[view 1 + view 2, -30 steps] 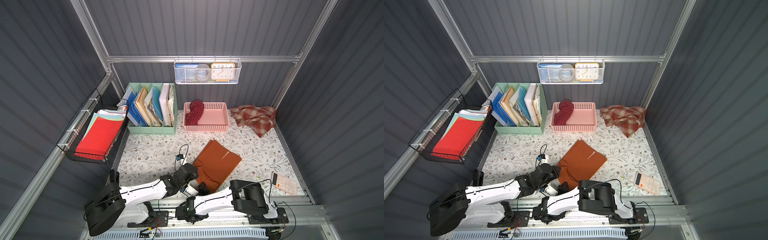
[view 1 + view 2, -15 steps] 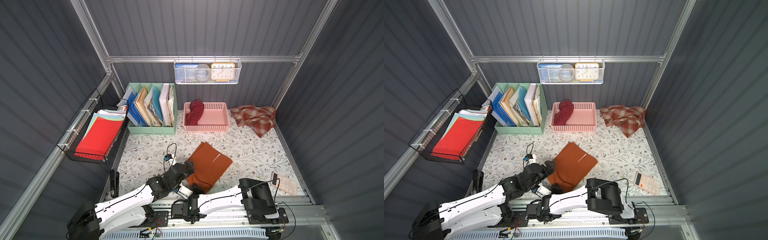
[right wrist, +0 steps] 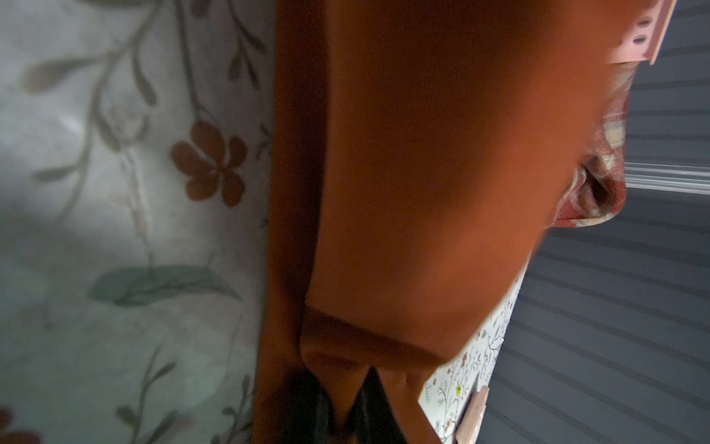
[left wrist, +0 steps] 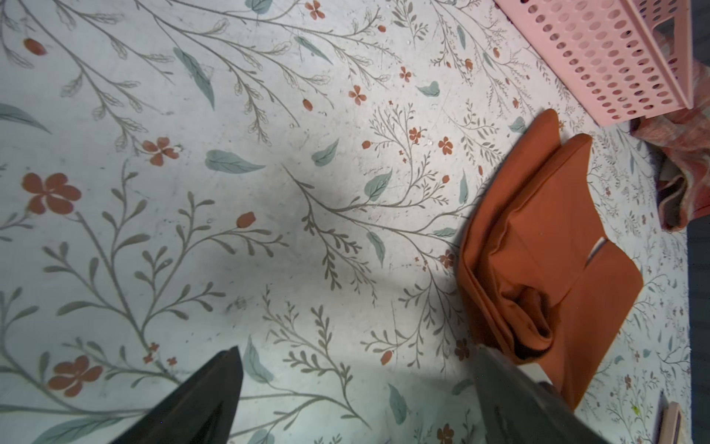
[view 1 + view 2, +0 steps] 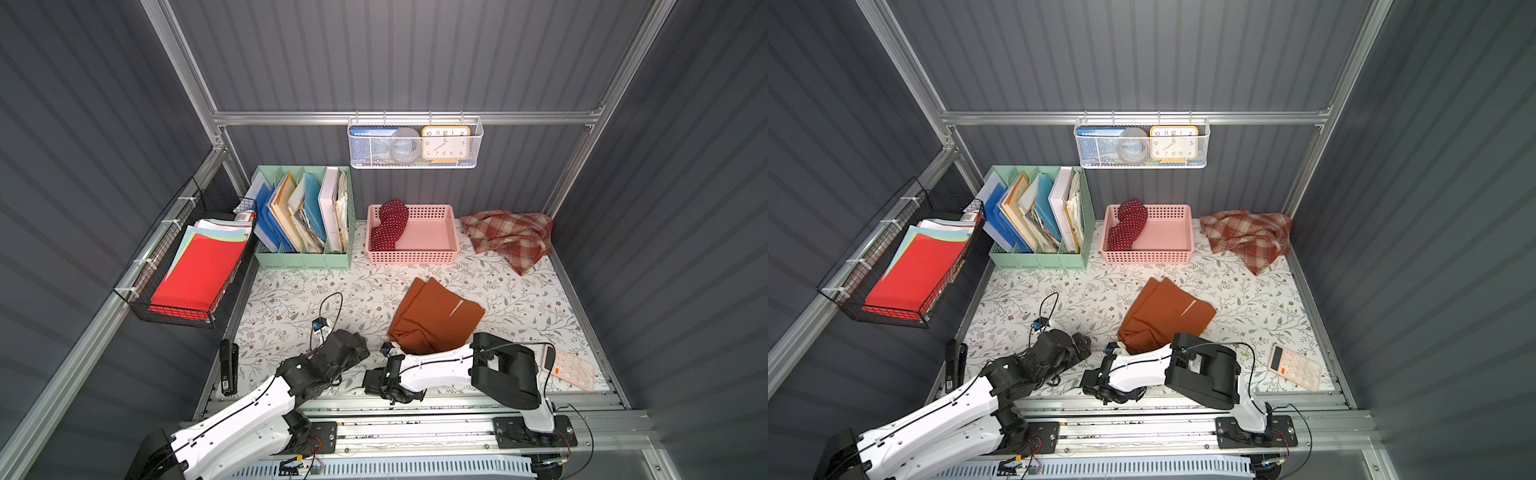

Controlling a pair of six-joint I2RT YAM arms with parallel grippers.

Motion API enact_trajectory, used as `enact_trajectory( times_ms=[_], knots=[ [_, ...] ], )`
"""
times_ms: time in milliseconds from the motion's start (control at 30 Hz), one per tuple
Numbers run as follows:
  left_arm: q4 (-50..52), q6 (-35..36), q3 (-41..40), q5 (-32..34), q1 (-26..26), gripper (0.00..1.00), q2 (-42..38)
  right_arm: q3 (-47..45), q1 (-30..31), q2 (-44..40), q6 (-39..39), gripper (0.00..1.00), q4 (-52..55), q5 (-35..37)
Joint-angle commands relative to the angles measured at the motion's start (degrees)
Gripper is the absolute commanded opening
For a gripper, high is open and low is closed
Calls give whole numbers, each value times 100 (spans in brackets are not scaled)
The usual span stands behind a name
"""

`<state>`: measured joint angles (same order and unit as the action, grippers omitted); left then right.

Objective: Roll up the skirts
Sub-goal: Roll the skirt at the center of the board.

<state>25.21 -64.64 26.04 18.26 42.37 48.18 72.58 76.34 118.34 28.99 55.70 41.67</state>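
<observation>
Item in hand: rust-orange skirt (image 5: pixel 436 318), folded flat in several layers on the floral mat (image 5: pixel 291 299).
Right claw (image 3: pixel 340 407): pressed almost together, pinching a bunched fold at the skirt's near corner; the cloth runs straight out from its tips.
Left claw (image 4: pixel 357 350): spread wide and empty over bare mat.
Position: the skirt stretches away ahead of the right claw. Its side edge lies just beside the left claw, on the side toward the right claw, not touching it.
Long axis: judged to run from the pinched near end away toward the pink basket (image 5: pixel 432 258), slightly askew to the mat's edges.
Mark: a small pale slit on the top layer, on the half farther from the left claw.
Handling: likely light, thin and limp. The layers probably slide on one another, so a single pinch would drag and crumple rather than roll.
Hold: best at the two corners of the near end, one claw each, through all layers.
Polka-dot skirt (image 5: pixel 388 226): bunched in the pink basket, well ahead of both claws.
Plaid skirt (image 5: pixel 507 237): crumpled heap, far ahead of the right claw, well apart. It looks thicker, woolly and less slippery.
Progress: neither skirt on the mat looks rolled.
</observation>
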Motion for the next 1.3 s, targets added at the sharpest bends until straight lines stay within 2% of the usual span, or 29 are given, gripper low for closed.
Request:
enact_trajectory(
  times_ms=[0, 133, 233, 333, 533, 700, 867, 1000, 1267],
  knots=[
    [-47, 419, 252, 54, -176, 100, 212, -449, 33, -12, -414, 0, 46, -1742],
    [-317, 868, 406, 131, -660, 100, 318, -727, 74, -675, -825, 0, -413, -2436],
    [-577, 1177, 395, -243, -1227, 100, 366, -873, 73, -1215, -1011, 0, -825, -3147],
    [-775, 1305, 392, -542, -1524, 100, 453, -966, 75, -1552, -1139, 0, -1213, -3903],
    [-1124, 1211, 184, -844, -1539, 100, 604, -1263, 19, -2113, -1319, 0, -1812, -4943],
    [-1339, 1112, 30, -1033, -1539, 100, 613, -1969, -346, -2884, -1078, 0, -2666, -5336],
    [-1608, 1074, -73, -1330, -1539, 100, 797, -2726, -969, -3388, -684, 0, -3689, -6176],
    [-1711, 1058, -111, -1390, -1539, 99, 972, -3056, -1683, -3471, -363, 0, -4163, -6831],
    [-1764, 1076, -305, -1599, -1542, 98, 774, -3745, -2322, -3751, 139, 0, -4478, -6718]
  ],
)
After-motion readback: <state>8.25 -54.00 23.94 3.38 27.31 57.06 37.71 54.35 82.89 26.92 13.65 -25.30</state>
